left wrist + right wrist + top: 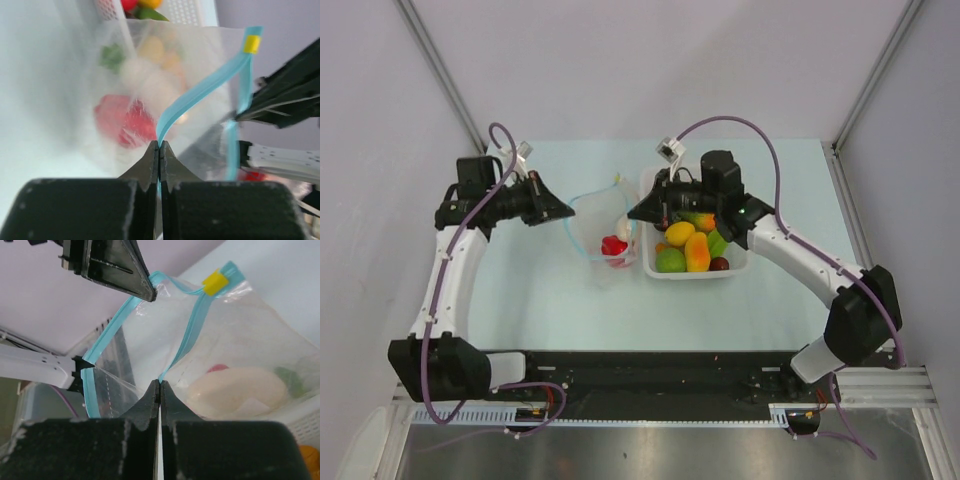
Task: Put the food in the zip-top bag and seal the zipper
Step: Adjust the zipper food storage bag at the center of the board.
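You have the zip-top bag point(603, 228) held up by its mouth between the two arms, just left of the white basket point(738, 270), with the mouth spread into an open loop. The zipper point(186, 337) runs as a teal strip along both lips, and its small yellow slider tab point(216, 282) sits at one end of the mouth.

Some food is inside the bag: a red piece point(613, 245) low down, a pale cream piece point(235, 385) beside it, and a bit of green point(288, 376) behind the plastic.

Your left pincer point(159, 147) is pressed together on one lip, and the teal strip comes straight out from between its fingertips. Your right pincer point(159, 386) is clamped the same way on the opposite lip, on the basket side. The two pincers face each other across the open mouth, each showing in the other's wrist view.

The basket stands on the pale counter point(520, 290) under the right arm's wrist. It holds a yellow piece point(678, 233), a yellow-orange piece point(697, 252), a green piece point(670, 261) and a dark purple piece point(719, 264) packed together. You cannot tell whether the bag's lower edge touches the basket wall.
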Motion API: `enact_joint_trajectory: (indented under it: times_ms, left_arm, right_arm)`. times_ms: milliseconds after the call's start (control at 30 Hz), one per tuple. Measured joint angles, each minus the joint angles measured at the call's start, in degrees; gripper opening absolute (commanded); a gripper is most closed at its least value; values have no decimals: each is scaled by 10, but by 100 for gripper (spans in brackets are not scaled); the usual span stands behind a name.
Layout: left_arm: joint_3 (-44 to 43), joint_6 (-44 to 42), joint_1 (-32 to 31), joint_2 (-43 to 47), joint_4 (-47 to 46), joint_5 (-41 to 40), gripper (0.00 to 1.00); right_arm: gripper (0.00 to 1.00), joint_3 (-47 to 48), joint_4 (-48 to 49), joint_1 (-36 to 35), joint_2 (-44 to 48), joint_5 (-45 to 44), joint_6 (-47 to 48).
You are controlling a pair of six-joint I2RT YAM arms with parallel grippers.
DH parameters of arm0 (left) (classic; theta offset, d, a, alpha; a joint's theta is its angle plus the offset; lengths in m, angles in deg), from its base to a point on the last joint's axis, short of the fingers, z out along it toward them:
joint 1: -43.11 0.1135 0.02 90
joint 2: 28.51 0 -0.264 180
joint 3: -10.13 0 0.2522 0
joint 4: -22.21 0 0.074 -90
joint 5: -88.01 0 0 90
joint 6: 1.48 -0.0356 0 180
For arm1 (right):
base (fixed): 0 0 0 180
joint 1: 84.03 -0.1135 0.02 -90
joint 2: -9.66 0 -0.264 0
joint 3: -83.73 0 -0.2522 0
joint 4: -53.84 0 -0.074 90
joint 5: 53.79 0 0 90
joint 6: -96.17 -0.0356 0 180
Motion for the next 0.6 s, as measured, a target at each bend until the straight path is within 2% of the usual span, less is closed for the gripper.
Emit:
enact_joint_trajectory:
  times_ms: [100,233,500,600]
  left_arm:
    - [-57,-55,-3,10,61,-66,0]
    - [-60,-106,-11,29,122,-131,0]
    - [-25,-122,-17,0,150,-147,0]
    - [-25,-118,-17,-1,144,-146,0]
  right_arm:
    - [0,24,3,16,6,12,-35]
    - [0,36,-12,45,-15,17,-51]
    - [0,47,-69,49,-88,27,-47]
    - [2,89,-103,51,-106,34,-28]
